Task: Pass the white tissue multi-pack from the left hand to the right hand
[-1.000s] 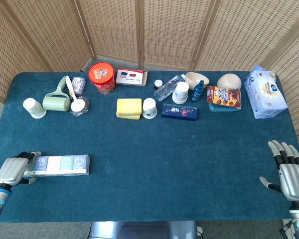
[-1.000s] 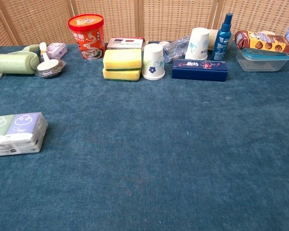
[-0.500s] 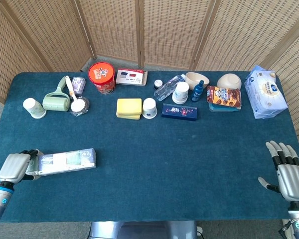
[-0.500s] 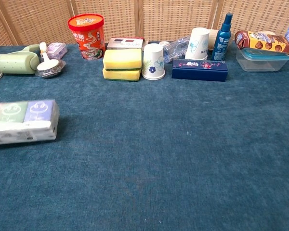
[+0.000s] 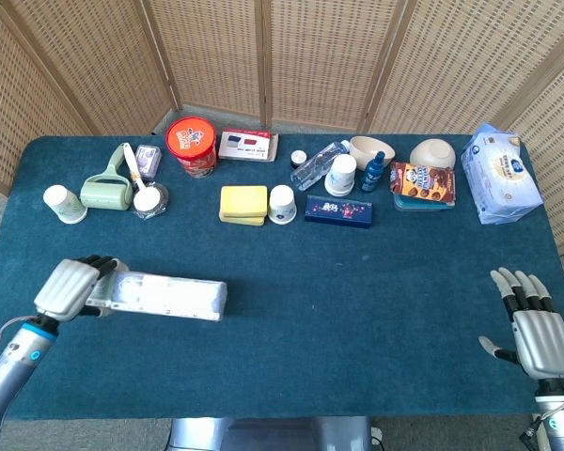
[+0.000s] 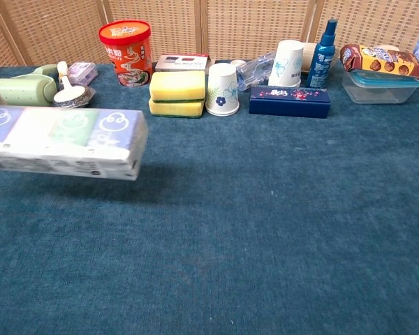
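Note:
The white tissue multi-pack (image 5: pixel 167 297) is a long wrapped block with pastel panels; in the chest view the pack (image 6: pixel 63 142) hangs above the blue cloth and casts a shadow below. My left hand (image 5: pixel 68 288) grips its left end at the table's left side. My right hand (image 5: pixel 531 334) hovers open near the front right corner, fingers spread, holding nothing, far from the pack. Only a fingertip of my left hand shows in the chest view.
A row of goods lines the back: red tub (image 5: pixel 191 143), yellow sponges (image 5: pixel 242 204), paper cup (image 5: pixel 282 204), dark blue box (image 5: pixel 338 209), cookie pack on a container (image 5: pixel 423 182), big tissue bag (image 5: pixel 499 173), green lint roller (image 5: pixel 105 188). The table (image 5: pixel 357 301) is covered in blue cloth.
My left hand has lifted the tissue pack off the cloth and carried it rightward toward the centre. My right hand has shifted slightly left and toward the front edge.

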